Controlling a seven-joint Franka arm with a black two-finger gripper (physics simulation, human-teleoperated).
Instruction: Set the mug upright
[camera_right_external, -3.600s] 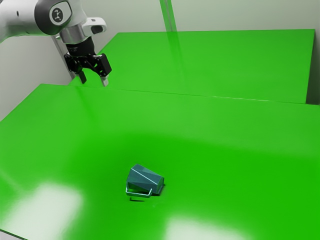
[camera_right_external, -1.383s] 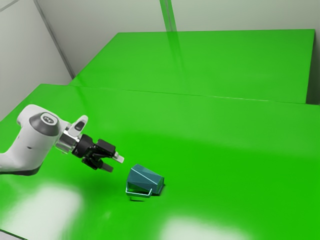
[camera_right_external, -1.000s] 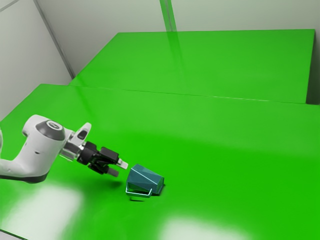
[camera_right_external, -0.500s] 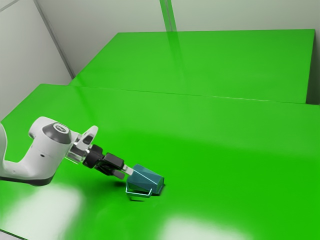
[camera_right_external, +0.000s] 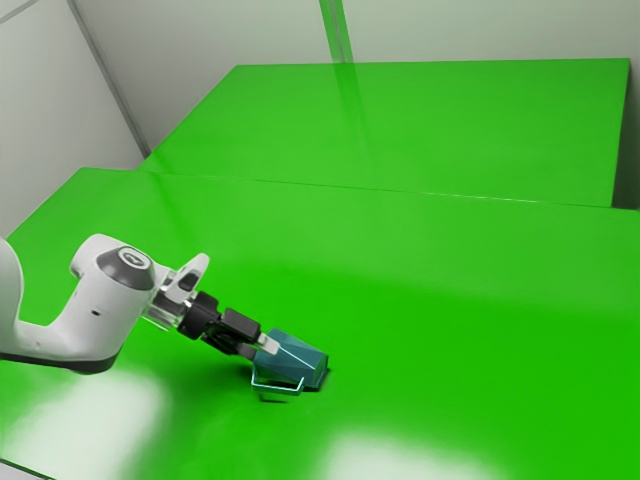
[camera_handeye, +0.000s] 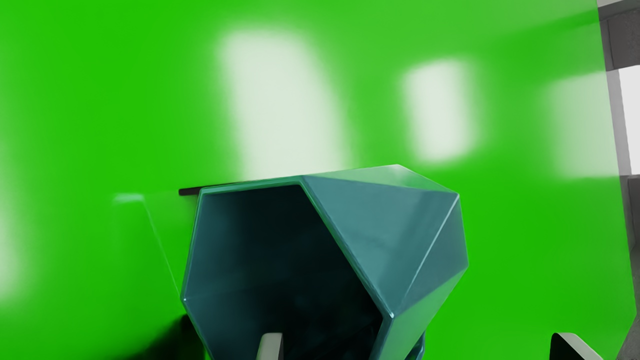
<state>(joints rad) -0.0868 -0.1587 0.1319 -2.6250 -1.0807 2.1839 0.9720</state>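
The mug (camera_right_external: 301, 358) is dark teal, the table (camera_right_external: 450, 300) bright green, the arm (camera_right_external: 75, 318) white and grey.

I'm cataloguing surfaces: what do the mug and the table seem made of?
Mug: smooth, satin teal, perhaps glazed ceramic or plastic; its facets shade softly, with bright lines along some edges.
Table: glossy green, maybe lacquer or plastic; it mirrors bright white patches.

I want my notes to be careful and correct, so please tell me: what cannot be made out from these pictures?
- Mug, deep inside: shadow hides it, wrist view.
- Mug's near side and roots of the fingers: cut off by the wrist view's bottom edge.
- Whether fingers touch mug: too small, exterior view.
- Arm, rear part: cut off by the exterior view's left edge.
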